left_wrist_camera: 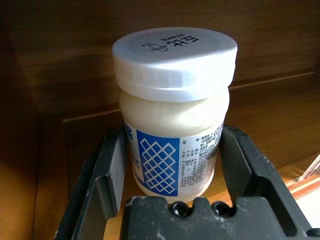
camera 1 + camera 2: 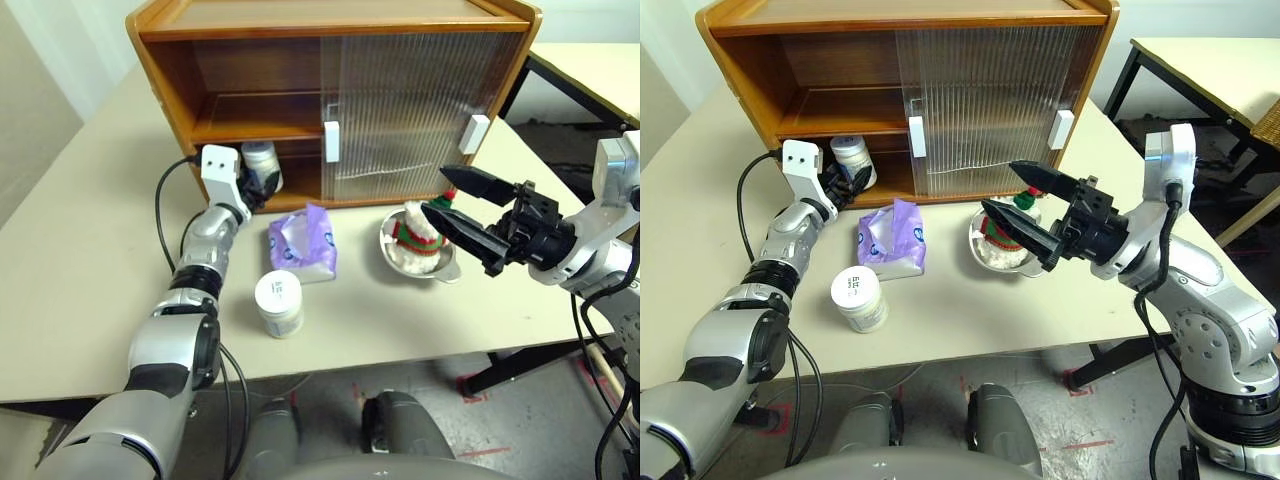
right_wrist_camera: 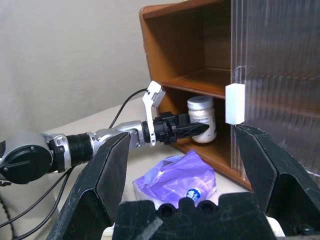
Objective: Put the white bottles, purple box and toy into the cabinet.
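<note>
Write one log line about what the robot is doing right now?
left gripper: jaws around white bottle on cabinet lower shelf | right gripper: open, empty | second bottle, purple box, toy: on table

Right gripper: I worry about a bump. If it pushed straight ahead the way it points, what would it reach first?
Probably the left gripper holding a white bottle at the cabinet opening; the right gripper is open and aimed that way, though depth is uncertain.

Head pair looks down on cabinet (image 2: 330, 95); wrists close, level
</note>
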